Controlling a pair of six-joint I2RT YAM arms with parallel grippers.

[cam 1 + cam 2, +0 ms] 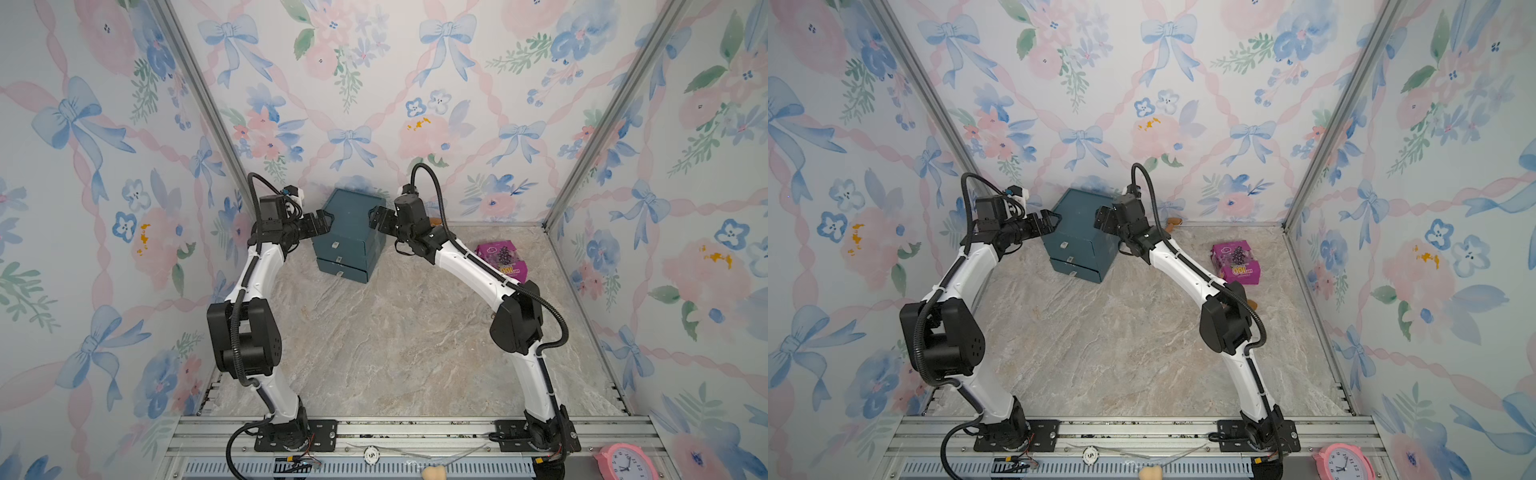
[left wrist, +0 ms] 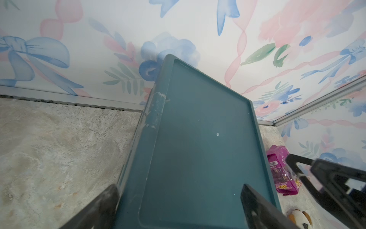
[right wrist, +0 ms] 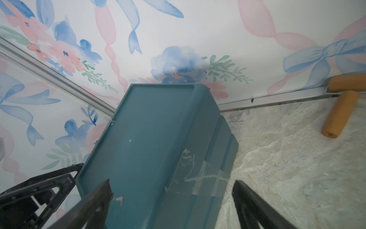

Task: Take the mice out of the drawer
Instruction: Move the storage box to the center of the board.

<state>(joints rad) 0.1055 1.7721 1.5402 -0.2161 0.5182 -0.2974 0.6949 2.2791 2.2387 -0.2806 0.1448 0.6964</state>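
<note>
In both top views no mice were seen. They were judged to be shut away inside the teal drawer cabinet (image 1: 348, 232), whose three fronts appeared closed, so their look could not be told. The cabinet stood between the left gripper (image 1: 326, 222) and the right gripper (image 1: 374, 217). Each was spread wide and empty beside its top edge, presumably placed to steady it before a drawer was pulled. A purple packet (image 1: 500, 261) lay well apart, outward of the right gripper.

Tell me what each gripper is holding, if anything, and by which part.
Nothing is held. The left gripper and right gripper both stand open at opposite upper edges of the teal drawer unit, jaws not closed on it.
</note>
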